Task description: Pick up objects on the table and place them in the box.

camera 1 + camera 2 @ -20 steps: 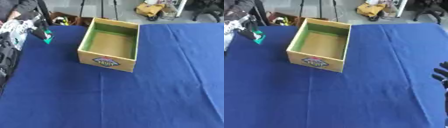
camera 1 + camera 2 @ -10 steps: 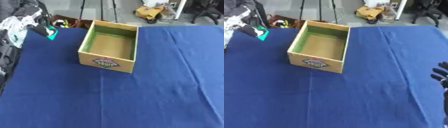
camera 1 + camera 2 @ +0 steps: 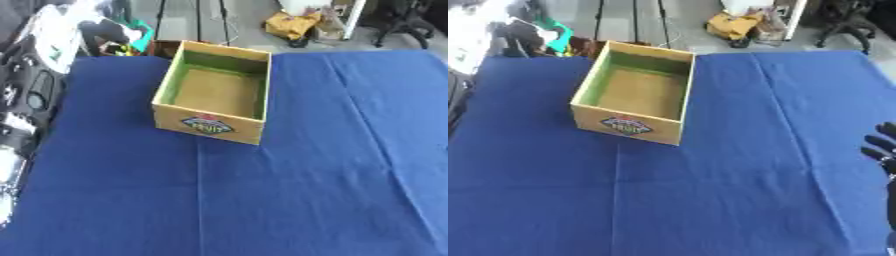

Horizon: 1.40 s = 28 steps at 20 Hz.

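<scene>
An open cardboard box (image 3: 213,126) with green inner walls and a fruit label on its front stands on the blue cloth, left of the middle; nothing lies inside it. My left arm runs up the left edge. My left hand (image 3: 520,34) is raised over the table's far left corner, left of the box's far end, fingers curled round a small teal object (image 3: 558,39). In the right eye view my right hand (image 3: 880,145) shows at the right edge, fingers relaxed and holding nothing.
The blue tablecloth (image 3: 289,200) covers the whole table. Beyond the far edge lie floor clutter, a yellow bag (image 3: 296,24), tripod legs (image 3: 206,17) and a chair base (image 3: 407,22).
My left hand has carried the teal object up and to the right, closer to the box's far left corner. The right hand has stayed in place.
</scene>
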{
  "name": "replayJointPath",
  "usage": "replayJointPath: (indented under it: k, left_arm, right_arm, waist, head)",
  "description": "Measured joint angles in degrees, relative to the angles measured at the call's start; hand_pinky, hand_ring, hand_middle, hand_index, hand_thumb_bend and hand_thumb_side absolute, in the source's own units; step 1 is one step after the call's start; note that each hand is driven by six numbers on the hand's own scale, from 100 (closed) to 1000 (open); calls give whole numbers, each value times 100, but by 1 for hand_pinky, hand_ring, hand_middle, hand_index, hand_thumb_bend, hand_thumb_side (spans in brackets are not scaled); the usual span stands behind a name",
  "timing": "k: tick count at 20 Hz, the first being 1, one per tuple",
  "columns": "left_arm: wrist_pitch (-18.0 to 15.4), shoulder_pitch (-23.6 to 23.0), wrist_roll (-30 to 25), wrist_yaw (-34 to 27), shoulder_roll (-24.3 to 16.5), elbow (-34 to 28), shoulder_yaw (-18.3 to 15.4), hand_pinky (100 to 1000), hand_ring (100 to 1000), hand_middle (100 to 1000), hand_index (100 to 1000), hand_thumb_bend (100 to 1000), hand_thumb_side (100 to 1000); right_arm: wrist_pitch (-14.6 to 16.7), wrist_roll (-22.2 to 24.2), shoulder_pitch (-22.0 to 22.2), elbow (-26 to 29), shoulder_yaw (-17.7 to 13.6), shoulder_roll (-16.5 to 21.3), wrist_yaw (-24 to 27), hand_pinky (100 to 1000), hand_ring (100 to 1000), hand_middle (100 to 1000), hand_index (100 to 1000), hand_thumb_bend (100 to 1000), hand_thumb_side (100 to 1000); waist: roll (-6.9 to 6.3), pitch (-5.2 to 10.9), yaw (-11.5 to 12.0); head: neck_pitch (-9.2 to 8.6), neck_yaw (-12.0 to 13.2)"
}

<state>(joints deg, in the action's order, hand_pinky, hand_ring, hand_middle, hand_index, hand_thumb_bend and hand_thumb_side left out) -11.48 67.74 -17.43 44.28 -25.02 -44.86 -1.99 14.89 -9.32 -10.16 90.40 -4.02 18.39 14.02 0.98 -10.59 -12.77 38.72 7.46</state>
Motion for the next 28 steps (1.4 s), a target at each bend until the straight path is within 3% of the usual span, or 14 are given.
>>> replayJointPath:
  k: [4,9,15,19,20,21,23,24,25,26,28]
  left_arm:
    - [-31,16,-134,-129,346,-54,230,467,212,242,404,286,100]
    - [18,-76,-181,172,721,63,427,469,219,248,410,288,100]
    - [229,-334,206,691,980,401,464,480,234,270,432,279,100]
    - [264,-424,498,1070,1074,589,466,514,275,327,482,358,100]
    - [242,-435,539,1174,1099,631,465,557,344,390,541,496,171]
    - [211,-438,566,1265,1116,659,464,645,499,503,640,762,358]
    - [117,-452,594,1451,1147,688,461,711,617,583,715,945,445]
    - [62,-463,602,1534,1149,688,460,763,707,653,769,1000,511]
    - [8,-470,611,1604,1149,688,459,816,783,731,810,1000,655]
    - [-43,-475,626,1664,1149,687,457,826,795,743,816,1000,666]
    - [-141,-482,705,1733,1148,645,456,905,883,833,859,1000,797]
  right_arm:
    - [-8,19,-4,-2,17,0,8,719,750,763,798,100,902]
    - [-8,73,-65,-3,47,-2,20,718,750,763,798,100,902]
    - [-9,101,-115,-4,54,-51,22,718,750,763,797,100,902]
    - [-13,108,-144,-4,53,-52,24,717,750,763,797,100,903]
    - [-14,111,-144,-4,53,-53,24,717,750,763,797,100,903]
    - [-15,112,-144,-4,53,-53,24,717,750,763,797,100,902]
    - [-16,115,-143,-4,52,-54,26,717,750,762,797,100,902]
    - [-16,115,-142,-4,52,-54,26,717,750,762,796,100,902]
    - [-16,115,-142,-4,52,-54,26,717,750,762,796,100,902]
    - [-15,115,-140,-4,51,-54,27,716,750,762,796,100,902]
    - [-15,116,-133,-4,50,-54,35,716,749,761,796,100,902]
  waist:
    - [-6,0,-65]
    - [-7,-63,-199]
    - [-23,-168,-310]
    - [-26,-174,-313]
    - [-26,-174,-312]
    - [-26,-174,-312]
    - [-23,-174,-295]
    - [-20,-172,-285]
    - [-18,-170,-272]
    - [-17,-166,-257]
    - [-17,-142,-209]
  head:
    - [0,36]
    - [-9,79]
    - [-65,150]
    - [-86,152]
    - [-87,151]
    - [-89,150]
    - [-103,147]
    - [-104,146]
    - [-104,145]
    - [-104,143]
    - [-104,139]
